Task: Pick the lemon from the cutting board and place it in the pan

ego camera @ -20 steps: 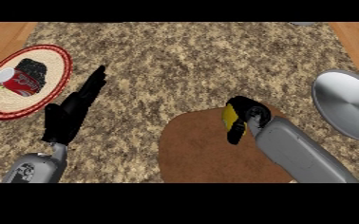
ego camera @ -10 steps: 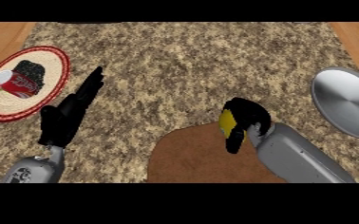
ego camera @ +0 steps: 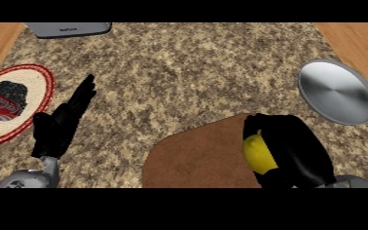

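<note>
Right robot hand, black, sat at the lower right of the head view with its fingers and thumb curled round the yellow lemon, so that only a strip of the fruit showed at the hand's left side. Hand and lemon were over the right end of the brown cutting board; I could not tell whether the fruit was lifted clear of it. The round silver pan lay on the speckled surface up and to the right of the hand, near the board but apart from it. The left robot hand rested open at the left, fingers straight, beside a red-rimmed plate. As I judged it, the step in hand was the carry. I would want to raise the lemon clear of the board first and move it forward and right until it hung over the pan's middle, not its rim. I would then lower it close to the metal and only then uncurl the fingers, since a round fruit let go high or near the edge could roll out.
</note>
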